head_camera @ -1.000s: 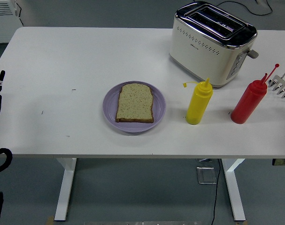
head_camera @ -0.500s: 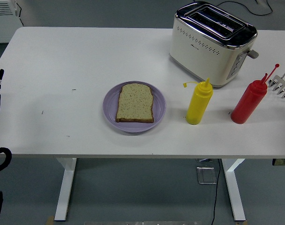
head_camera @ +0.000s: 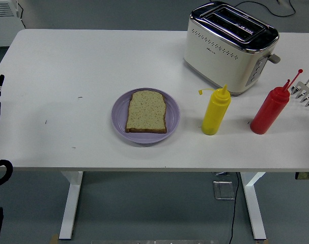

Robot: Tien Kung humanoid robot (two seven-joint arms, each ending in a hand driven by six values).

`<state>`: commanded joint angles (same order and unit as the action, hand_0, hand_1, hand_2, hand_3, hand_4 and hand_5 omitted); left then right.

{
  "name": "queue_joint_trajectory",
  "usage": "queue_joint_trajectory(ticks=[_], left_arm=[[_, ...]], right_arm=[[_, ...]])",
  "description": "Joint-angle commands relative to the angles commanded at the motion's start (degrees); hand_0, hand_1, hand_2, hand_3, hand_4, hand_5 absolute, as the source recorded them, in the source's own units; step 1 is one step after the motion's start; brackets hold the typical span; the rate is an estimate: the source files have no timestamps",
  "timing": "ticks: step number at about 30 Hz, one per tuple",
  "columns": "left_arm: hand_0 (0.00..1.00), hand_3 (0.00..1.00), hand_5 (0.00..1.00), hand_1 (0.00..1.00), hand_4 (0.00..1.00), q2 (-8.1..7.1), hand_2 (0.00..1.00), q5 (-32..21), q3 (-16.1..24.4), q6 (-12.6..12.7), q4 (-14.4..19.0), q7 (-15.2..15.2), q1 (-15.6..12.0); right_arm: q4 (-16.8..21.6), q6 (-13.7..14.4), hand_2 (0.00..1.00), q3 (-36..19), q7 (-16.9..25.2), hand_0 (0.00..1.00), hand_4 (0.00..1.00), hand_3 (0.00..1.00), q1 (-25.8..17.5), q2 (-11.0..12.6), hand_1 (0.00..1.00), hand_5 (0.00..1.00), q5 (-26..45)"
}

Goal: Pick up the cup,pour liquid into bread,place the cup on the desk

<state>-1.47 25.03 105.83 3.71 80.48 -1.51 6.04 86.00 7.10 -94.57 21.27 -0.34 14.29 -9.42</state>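
Here, bread (head_camera: 146, 112) on plate (head_camera: 172, 124); yellow bottle (head_camera: 215, 113) beside.

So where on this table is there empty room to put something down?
Left of the purple plate the table is bare, also behind it. The right side is crowded: toaster, yellow bottle, red bottle.

- The worktop (head_camera: 67, 61) is bare on the left and in the middle back.
- On the right, toaster (head_camera: 229, 47), yellow bottle (head_camera: 215, 112) and red bottle (head_camera: 269, 111) stand close together.
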Motion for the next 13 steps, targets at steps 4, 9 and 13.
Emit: queue_joint_trajectory(ticks=[4, 9, 13], left_arm=[[0.787, 0.695, 0.998, 0.739, 0.513, -0.03, 0.740, 0.07, -0.12, -0.02, -0.03, 0.00, -0.17], [0.787, 0.695, 0.998, 0.738, 0.513, -0.02, 0.740, 0.10, -0.40, -0.01, -0.05, 0.01, -0.42], [0.787, 0.695, 0.998, 0.738, 0.513, -0.11, 0.740, 0.13, -0.63, -0.02, -0.07, 0.01, -0.50]], right_arm=[[-0.09, 0.03, 0.825, 0.22, -0.07, 0.842, 0.706, 0.841, -0.11, -0.02, 0.794, 0.513, 0.00], [-0.20, 0.03, 0.826, 0.21, -0.09, 0.841, 0.729, 0.841, -0.32, 0.12, 0.793, 0.487, -0.03], [-0.33, 0.00, 0.826, 0.31, -0.26, 0.841, 0.729, 0.841, -0.43, 0.12, 0.793, 0.487, -0.09]])
